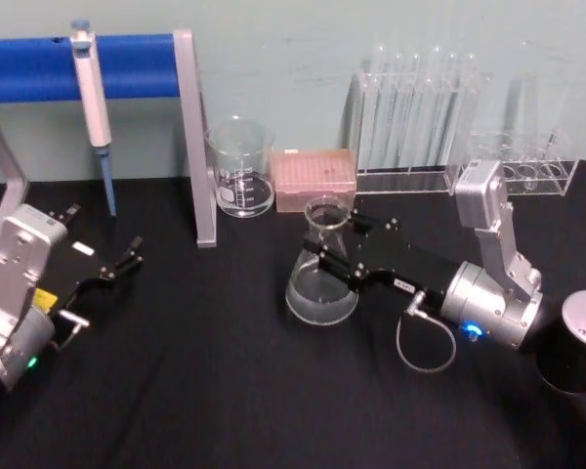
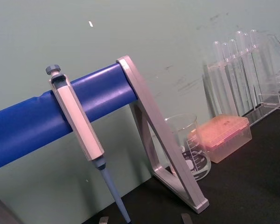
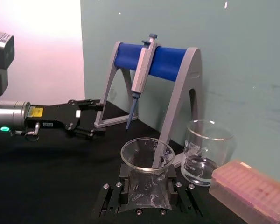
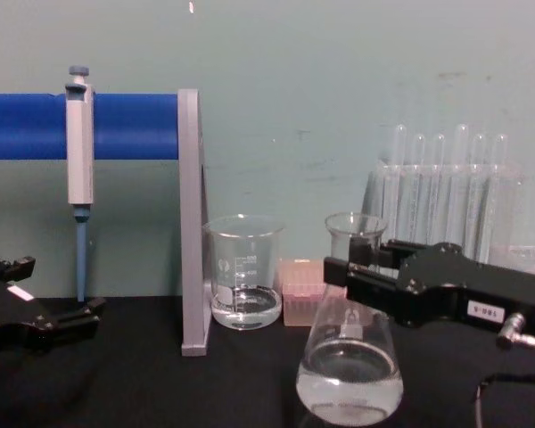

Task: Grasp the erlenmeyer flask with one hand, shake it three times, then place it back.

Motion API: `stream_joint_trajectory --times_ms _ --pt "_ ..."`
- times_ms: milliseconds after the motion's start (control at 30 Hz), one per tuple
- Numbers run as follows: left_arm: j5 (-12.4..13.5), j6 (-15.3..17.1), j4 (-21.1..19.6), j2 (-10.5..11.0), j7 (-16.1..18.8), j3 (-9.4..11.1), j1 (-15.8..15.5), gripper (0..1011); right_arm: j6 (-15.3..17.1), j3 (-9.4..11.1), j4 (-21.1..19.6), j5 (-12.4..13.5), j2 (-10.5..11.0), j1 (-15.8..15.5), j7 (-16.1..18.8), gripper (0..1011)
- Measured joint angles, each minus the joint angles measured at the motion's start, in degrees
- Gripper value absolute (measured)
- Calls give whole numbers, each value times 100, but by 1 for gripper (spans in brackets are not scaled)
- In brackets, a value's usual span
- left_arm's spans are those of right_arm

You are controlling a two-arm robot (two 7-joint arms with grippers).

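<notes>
Clenching, seemingly, conical glass erlenmeyer flask [image 1: 320, 293] at narrow neck: right gripper [image 1: 323, 240], flat black fingers [image 4: 366, 287] (left gripper [image 1: 125, 260] splayed).

Lab — pipette [image 1: 91, 93], beaker [image 1: 241, 168], test tubes [image 1: 420, 107]

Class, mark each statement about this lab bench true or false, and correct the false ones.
1. The right claw grips the flask at its neck. True.
2. The flask is empty. False: it holds a little clear liquid.
3. The pipette stands in the flask. False: it hangs on the blue bar.
4. The left claw is open and holds nothing. True.
5. The beaker stands beside the pink box. True.
</notes>
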Motion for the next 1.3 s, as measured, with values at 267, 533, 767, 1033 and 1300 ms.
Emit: stream_joint_trajectory --times_ms 267,533,767,1033,1300 --pt "0 0 0 0 0 0 1 1001 -124 -101 277 7 -16 105 228 450" --pt "0 0 0 0 0 0 0 1001 -223 -201 518 0 -39 204 387 449" --pt "0 0 0 0 0 0 0 1001 -284 -261 667 -18 -63 260 463 449" --pt "0 0 0 0 0 0 0 1001 -312 -284 772 -20 -84 287 489 449" --pt "0 0 0 0 0 0 0 1001 -312 -290 806 -14 -94 292 491 449"
